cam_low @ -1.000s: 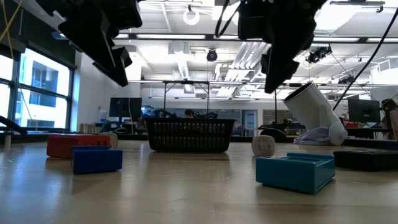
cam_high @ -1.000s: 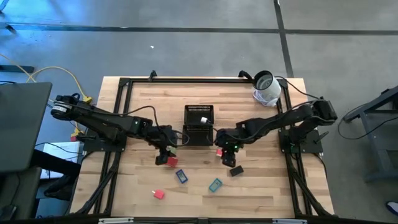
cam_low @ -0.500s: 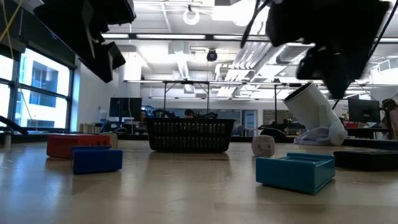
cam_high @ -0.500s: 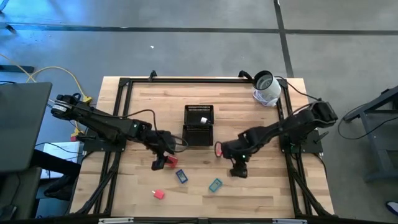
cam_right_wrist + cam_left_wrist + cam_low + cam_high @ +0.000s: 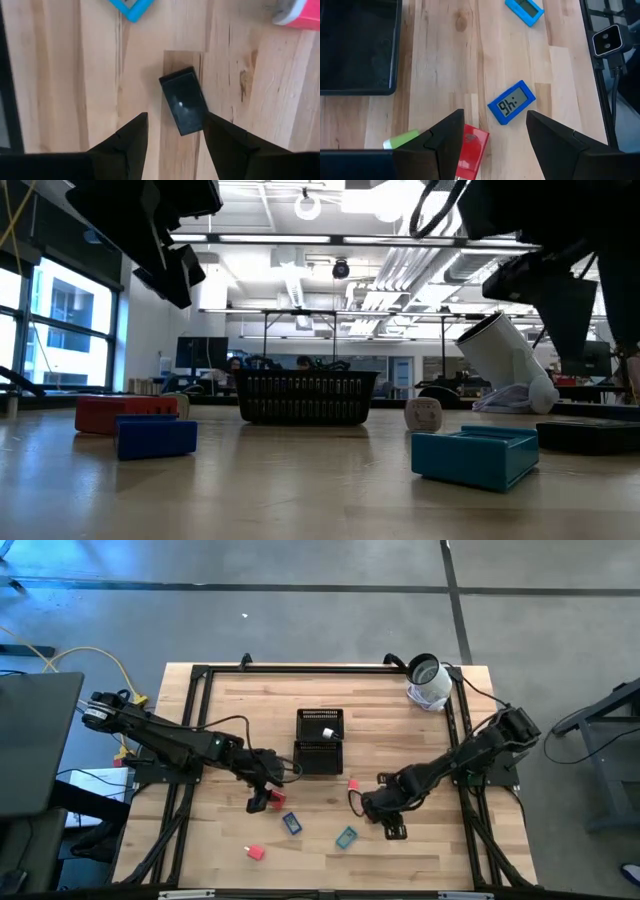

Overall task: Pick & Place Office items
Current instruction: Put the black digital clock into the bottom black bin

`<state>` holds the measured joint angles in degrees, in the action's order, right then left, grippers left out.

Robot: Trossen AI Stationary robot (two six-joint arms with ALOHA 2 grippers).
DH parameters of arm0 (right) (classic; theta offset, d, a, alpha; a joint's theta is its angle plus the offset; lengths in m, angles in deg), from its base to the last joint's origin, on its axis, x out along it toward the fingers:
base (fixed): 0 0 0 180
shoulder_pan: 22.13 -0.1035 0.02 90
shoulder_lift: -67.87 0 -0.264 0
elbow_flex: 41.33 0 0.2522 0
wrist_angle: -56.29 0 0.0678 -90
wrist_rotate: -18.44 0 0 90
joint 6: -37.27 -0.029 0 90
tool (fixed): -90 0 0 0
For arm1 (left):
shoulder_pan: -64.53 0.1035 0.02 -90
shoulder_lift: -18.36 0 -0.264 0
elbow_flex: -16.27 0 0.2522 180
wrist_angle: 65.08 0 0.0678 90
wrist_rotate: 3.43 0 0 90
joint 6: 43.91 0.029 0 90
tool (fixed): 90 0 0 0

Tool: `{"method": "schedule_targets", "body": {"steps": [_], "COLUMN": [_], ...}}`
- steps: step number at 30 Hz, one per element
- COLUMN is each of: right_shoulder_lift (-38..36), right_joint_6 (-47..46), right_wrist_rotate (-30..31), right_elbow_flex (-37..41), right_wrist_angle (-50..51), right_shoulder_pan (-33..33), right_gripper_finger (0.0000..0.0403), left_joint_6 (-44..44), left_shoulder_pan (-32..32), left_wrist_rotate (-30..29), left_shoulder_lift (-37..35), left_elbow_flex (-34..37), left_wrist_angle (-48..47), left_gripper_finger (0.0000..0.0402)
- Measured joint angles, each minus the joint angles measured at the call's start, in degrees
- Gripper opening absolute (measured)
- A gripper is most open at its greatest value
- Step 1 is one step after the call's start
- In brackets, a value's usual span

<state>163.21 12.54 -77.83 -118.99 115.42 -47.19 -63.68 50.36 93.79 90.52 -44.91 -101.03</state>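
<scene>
My left gripper [image 5: 262,792] [image 5: 495,112] hangs open above a red block [image 5: 276,799] [image 5: 472,150] and a green piece [image 5: 402,140], with a blue clock-like block [image 5: 291,823] [image 5: 511,102] just ahead. My right gripper [image 5: 378,810] [image 5: 176,115] is open and hovers over a black block [image 5: 395,830] [image 5: 184,101] that lies flat on the wood, one finger on either side. A teal piece [image 5: 346,837] [image 5: 475,455], a red-and-white piece [image 5: 352,783] [image 5: 297,12] and a small red piece [image 5: 255,852] also lie flat on the table.
The black mesh tray [image 5: 320,740] [image 5: 305,395] stands at the table's middle with a white thing [image 5: 328,732] inside. A white-and-grey roll [image 5: 428,683] [image 5: 500,365] leans at the far right corner. Black frame rails [image 5: 190,780] run along both sides.
My right gripper has swung away from the tray's near right corner toward the near edge and a little to the right, and now sits over the black block. Its fingers stay open.
</scene>
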Motion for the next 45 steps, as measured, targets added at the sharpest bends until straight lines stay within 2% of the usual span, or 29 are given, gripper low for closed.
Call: {"method": "schedule_targets", "body": {"steps": [15,25,37,45], "right_shoulder_lift": [3.66,3.66,3.59,4.66], "right_joint_6": [5.46,3.44,2.14,3.69], "right_wrist_rotate": [2.25,0.93,1.58,1.66], "right_elbow_flex": [0.0,0.0,0.0,-0.04], "right_wrist_angle": [-1.95,-3.59,-3.61,-5.26], "right_shoulder_pan": [-0.07,0.5,0.79,0.26], "right_gripper_finger": [0.0175,0.0178,0.0269,0.0276], "left_joint_6": [-0.87,-0.87,-0.85,-0.85], "left_shoulder_pan": [0.0,0.0,0.0,0.0], "left_wrist_rotate": [0.0,0.0,0.0,0.0], "left_shoulder_lift": [0.01,0.01,0.0,0.0], "left_elbow_flex": [0.0,0.0,0.0,0.0], "left_wrist_angle": [0.39,0.39,0.41,0.39], "left_gripper_finger": [0.021,0.021,0.021,0.021]}}
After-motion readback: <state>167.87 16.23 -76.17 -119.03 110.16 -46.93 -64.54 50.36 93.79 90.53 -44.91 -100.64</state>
